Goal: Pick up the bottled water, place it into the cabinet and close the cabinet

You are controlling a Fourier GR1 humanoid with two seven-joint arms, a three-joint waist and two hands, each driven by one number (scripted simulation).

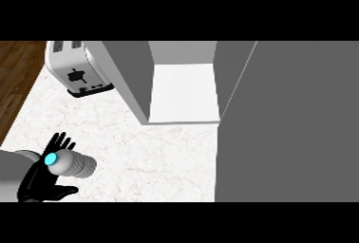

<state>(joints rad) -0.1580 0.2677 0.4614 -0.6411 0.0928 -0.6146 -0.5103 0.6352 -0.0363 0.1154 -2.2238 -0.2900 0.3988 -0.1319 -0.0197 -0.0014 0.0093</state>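
Counter: pale marbled counter (161, 156) is filling the left and lower middle of the head view, with a strip of dark wood floor (17, 71) showing beyond its left edge.
Toaster: white toaster (76, 67) is standing at the far left of the counter, just beside the cabinet's left wall.
Cabinet: cabinet (184, 90) is standing open, its white shelf bare, while its grey door (288, 128) is swinging wide across the right side of the view.
Bottle: bottled water (70, 162) is standing upright at the near left, blue cap on top, ribbed body below it.
Left hand: left hand (43, 179) is sitting right against the bottle's cap end, fingers straight and spread upward behind it, thumb reaching out below; it is not curling round the bottle, so I judge nothing is being held.
Right hand: not showing anywhere.
Key relation: the bottle is standing just right of the left hand, and the cabinet opening is waiting well apart, farther away and to the right.
Next move, as judged: closing the fingers round the bottle is coming first.
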